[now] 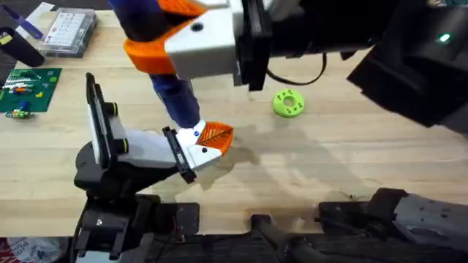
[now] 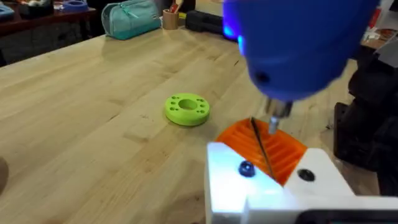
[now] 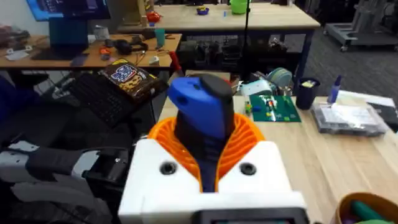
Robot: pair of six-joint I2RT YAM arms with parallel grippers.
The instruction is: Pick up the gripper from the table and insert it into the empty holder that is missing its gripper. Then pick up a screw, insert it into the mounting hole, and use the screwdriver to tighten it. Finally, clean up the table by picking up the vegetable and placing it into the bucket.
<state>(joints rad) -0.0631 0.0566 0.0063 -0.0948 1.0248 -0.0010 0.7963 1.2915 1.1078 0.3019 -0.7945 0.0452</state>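
Where overhead blurs, seemingly screwdriver (image 2: 292, 50) bit on gripper (image 2: 264, 149).

The right arm's jaws clamp the blue screwdriver (image 3: 202, 115) upright, a green circuit board (image 3: 273, 107) on the table (image 3: 311, 162) behind.

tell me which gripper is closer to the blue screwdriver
Right. The right gripper is shut on the screwdriver, clamping its blue body above the table. The left gripper sits lower, near the tabletop, under the screwdriver's bit tip.
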